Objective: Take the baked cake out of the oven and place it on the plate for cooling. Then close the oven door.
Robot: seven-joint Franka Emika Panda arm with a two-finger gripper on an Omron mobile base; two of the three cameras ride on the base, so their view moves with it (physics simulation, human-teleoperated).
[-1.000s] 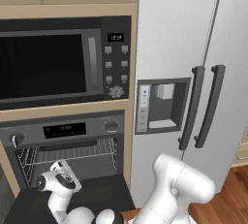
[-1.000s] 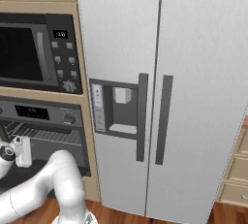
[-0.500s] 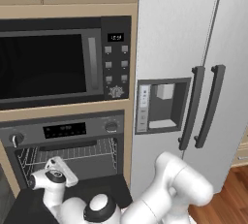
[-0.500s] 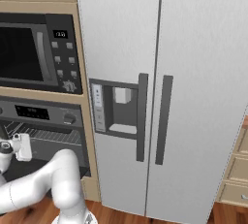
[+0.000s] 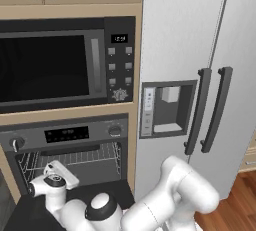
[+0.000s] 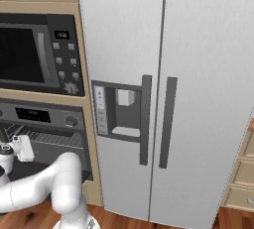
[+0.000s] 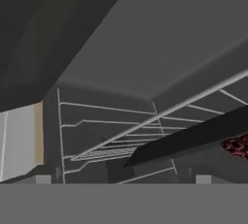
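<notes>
Oven door (image 5: 75, 200): open, hanging below the oven (image 5: 70, 155). Baked cake (image 7: 236, 145): on the oven's rack, untouched. Gripper: spread wide, empty; extraction, plating, closing outstanding

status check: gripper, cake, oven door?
Gripper open, empty, at the oven mouth. Cake on the wire rack, untouched. Oven door down; nothing blocking.

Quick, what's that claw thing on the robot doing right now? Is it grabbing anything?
Gripper: open, holding nothing, pointed into the oven.
</notes>
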